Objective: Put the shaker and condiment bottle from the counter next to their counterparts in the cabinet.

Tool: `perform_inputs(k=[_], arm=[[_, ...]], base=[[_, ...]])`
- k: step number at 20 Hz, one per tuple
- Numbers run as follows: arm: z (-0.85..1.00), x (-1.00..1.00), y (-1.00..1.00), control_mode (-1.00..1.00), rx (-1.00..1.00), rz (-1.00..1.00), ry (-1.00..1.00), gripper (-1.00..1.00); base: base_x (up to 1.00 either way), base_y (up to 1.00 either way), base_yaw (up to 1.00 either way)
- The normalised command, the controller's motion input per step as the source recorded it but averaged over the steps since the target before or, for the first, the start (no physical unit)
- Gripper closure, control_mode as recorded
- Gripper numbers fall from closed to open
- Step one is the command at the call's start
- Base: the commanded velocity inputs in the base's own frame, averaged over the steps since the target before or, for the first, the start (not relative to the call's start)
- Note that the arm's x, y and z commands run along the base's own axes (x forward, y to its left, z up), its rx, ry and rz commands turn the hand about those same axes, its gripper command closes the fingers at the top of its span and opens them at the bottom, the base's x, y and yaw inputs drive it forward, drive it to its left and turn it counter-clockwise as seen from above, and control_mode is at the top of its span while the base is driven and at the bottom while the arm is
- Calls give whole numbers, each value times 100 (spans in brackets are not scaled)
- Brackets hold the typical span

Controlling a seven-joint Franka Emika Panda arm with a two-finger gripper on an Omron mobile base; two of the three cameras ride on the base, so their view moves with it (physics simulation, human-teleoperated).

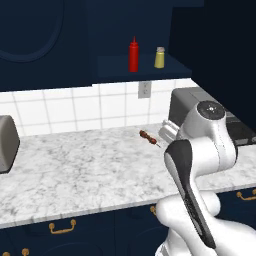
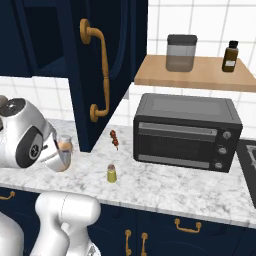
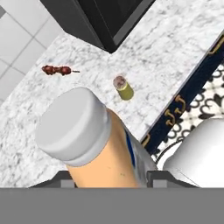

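The claw (image 3: 109,181) grips the bottle (image 3: 94,140), lifted off the surface (image 3: 166,48); the shaker (image 3: 123,87) stands at its one o'clock.

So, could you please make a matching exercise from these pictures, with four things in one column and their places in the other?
Things:
1. condiment bottle
2. shaker
3. red squeeze bottle
4. brown bottle

Places:
A. on the counter, to the front left of the toaster oven
B. on the wooden shelf
C. in the hand, above the counter
D. in the cabinet nook, beside the yellow shaker

Pairs: 1-C, 2-A, 3-D, 4-B
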Motion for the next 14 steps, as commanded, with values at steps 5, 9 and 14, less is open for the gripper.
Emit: perform_inputs(k=[5, 9, 14], arm=[[15, -20, 52, -100, -22, 7, -41, 100], [74, -15, 18, -100, -5, 19, -49, 100], [75, 0, 10, -100, 0, 21, -16, 100]], base=[[0, 0, 0], [0, 0, 0], [0, 0, 0]])
